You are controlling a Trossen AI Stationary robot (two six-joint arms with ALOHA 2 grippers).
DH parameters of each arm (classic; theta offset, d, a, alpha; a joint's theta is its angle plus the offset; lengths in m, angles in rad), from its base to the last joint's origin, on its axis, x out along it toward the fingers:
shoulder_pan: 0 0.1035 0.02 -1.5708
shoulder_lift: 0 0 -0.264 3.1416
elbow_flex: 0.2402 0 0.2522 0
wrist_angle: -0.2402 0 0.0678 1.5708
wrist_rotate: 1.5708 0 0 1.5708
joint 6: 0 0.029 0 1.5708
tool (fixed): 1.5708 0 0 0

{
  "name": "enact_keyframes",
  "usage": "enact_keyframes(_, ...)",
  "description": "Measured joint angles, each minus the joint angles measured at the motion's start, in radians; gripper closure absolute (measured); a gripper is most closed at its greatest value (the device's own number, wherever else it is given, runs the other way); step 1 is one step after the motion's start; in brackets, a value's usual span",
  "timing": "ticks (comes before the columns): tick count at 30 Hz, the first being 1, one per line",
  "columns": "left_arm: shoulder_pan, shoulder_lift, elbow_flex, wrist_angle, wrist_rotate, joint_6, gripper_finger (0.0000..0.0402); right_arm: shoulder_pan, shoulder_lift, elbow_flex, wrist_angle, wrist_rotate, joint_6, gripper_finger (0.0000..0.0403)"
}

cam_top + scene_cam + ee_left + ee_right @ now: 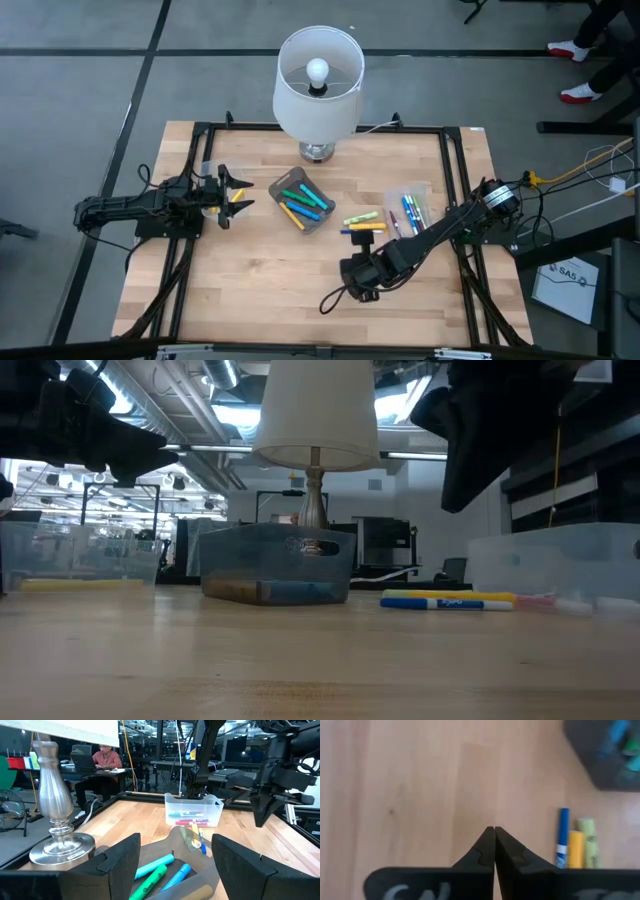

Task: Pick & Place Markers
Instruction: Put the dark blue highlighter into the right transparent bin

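high view: right gripper [352, 277] sits over bare table, short of the loose markers [362, 221] beside the bin [303, 201].
left wrist: left gripper [175, 857] is spread wide, empty, facing the bin.
right wrist: my fingers are pinched closed on nothing; i should reopen before descending square over one marker.

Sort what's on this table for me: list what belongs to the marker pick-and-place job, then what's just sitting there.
Part of the job:
- loose markers on the wood
- dark bin holding markers
- clear bin holding markers
- right gripper, shut and empty, above bare wood beside the loose markers
- left gripper, open, beside the dark bin

Just there:
- lamp
- person at a desk beyond the table
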Motion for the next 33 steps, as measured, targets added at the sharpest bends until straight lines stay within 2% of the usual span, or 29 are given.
enact_keyframes(4,0.0,0.0,0.0,0.0,0.0,0.0,0.0162,-0.008,0.0,0.0,-0.023,0.066,0.023,0.0398)
enact_keyframes(15,0.0,0.0,0.0,0.0,0.0,0.0,0.0161,-0.164,0.0,0.0,-0.09,0.066,0.152,0.0396)
enact_keyframes(22,0.0,0.0,0.0,0.0,0.0,0.001,0.016,-0.239,0.0,0.0,-0.088,-0.006,0.029,0.0396)
enact_keyframes(30,0.0,0.0,0.0,0.0,0.0,0.001,0.0161,-0.26,0.03,-0.031,-0.07,-0.123,0.067,0.0393)
enact_keyframes(33,0.0,0.0,0.0,0.0,0.0,0.001,0.0162,-0.264,0.049,-0.052,-0.054,-0.196,0.067,0.0371)
